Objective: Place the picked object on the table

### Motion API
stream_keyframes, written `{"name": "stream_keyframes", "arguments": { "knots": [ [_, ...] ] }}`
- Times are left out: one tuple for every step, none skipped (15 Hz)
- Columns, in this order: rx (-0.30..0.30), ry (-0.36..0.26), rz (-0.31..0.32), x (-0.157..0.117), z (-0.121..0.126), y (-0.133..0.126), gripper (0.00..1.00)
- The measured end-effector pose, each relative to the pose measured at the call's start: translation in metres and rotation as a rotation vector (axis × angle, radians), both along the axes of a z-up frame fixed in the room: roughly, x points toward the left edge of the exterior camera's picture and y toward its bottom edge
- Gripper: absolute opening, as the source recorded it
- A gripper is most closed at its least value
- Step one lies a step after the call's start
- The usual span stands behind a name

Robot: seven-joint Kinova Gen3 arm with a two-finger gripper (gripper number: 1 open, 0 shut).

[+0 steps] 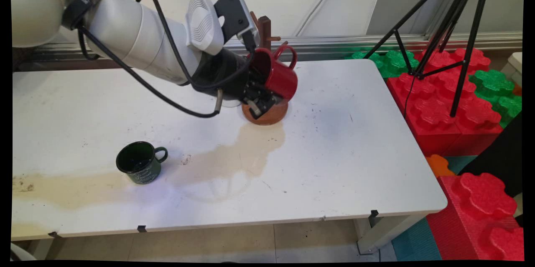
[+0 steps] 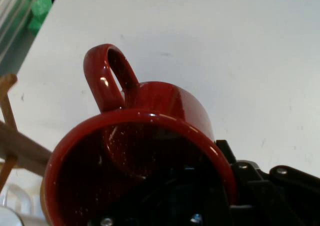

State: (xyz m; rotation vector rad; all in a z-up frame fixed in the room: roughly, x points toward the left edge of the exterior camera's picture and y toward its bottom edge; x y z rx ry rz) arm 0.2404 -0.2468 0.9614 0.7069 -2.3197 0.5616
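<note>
Mug (image 1: 279, 74), red, is clamped at its rim by gripper (image 1: 261, 91), tilted above rack (image 1: 265, 113) base. Rack pegs (image 2: 15, 141) lie at 9 o'clock of the mug in hand view. Green mug (image 1: 139, 162) stands well apart at 7 o'clock on table (image 1: 355, 141).

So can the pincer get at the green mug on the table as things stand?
Probably not right now: the pincer is shut on the red mug, held over the wooden stand's base. The green mug itself stands upright in open table with nothing around it.
</note>
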Motion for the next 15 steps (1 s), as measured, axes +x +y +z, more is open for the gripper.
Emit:
{"name": "stream_keyframes", "arguments": {
  "knots": [
    [0.011,-0.022,0.001,-0.002,0.002,0.004,0.0],
    [0.022,-0.043,0.001,-0.003,0.003,0.007,0.0],
    [0.034,-0.072,0.002,-0.005,0.005,0.011,0.0],
    [0.044,-0.097,0.001,-0.006,0.006,0.014,0.0],
    [0.054,-0.123,0.001,-0.007,0.007,0.016,0.0],
    [0.068,-0.158,0.0,-0.008,0.007,0.019,0.0],
    [0.08,-0.189,-0.003,-0.01,0.007,0.02,0.0],
    [0.092,-0.215,-0.003,-0.01,0.006,0.021,0.0],
    [0.106,-0.245,-0.003,-0.011,0.005,0.021,0.0],
    [0.119,-0.273,-0.003,-0.013,0.003,0.022,0.0],
    [0.131,-0.296,-0.003,-0.014,0.001,0.022,0.0],
    [0.143,-0.322,-0.005,-0.017,-0.001,0.021,0.0],
    [0.153,-0.347,-0.007,-0.019,-0.004,0.02,0.0],
    [0.161,-0.368,-0.01,-0.022,-0.006,0.018,0.0],
    [0.172,-0.39,-0.013,-0.025,-0.01,0.017,0.0]
  ]
}}
